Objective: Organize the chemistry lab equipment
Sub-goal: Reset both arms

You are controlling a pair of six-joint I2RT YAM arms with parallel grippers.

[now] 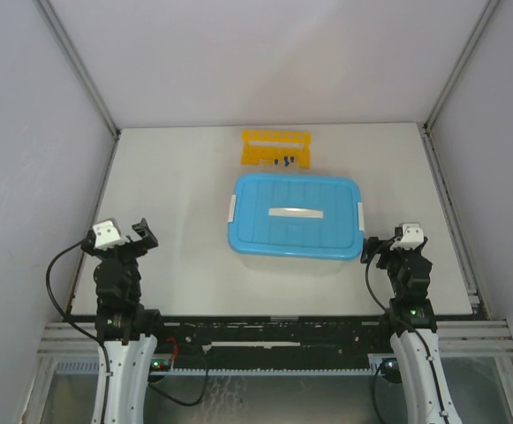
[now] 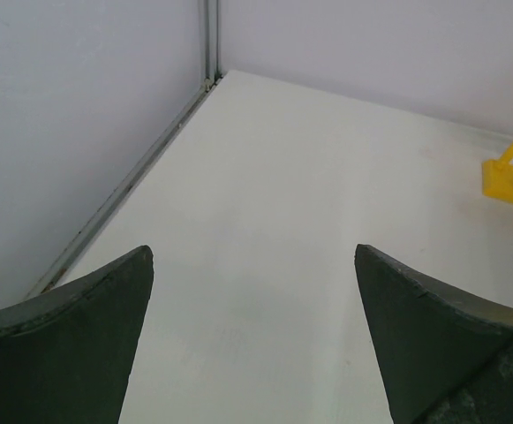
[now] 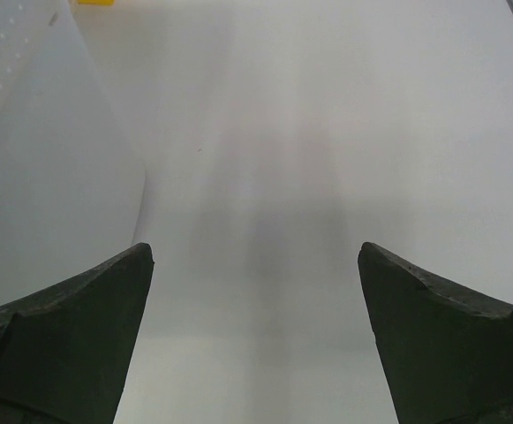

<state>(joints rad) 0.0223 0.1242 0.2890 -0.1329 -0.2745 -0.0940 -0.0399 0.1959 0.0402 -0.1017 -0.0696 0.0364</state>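
Observation:
A yellow tube rack (image 1: 276, 147) lies at the back middle of the table, with small blue-capped tubes (image 1: 282, 162) at its front edge. One corner of the rack (image 2: 512, 178) shows at the right of the left wrist view. My left gripper (image 1: 122, 235) is open near the front left, over bare table, nothing between its fingers (image 2: 88, 327). Just right of the tub, my right gripper (image 1: 397, 243) is also open and empty, with the fingers (image 3: 433, 327) wide apart. Glass vessels, tongs and the green-tipped stick are out of view.
A white tub (image 1: 238, 208) closed by a blue rectangular lid (image 1: 296, 216) sits at the table's middle; its white wall (image 3: 35, 177) fills the left of the right wrist view. Grey walls enclose the table on three sides.

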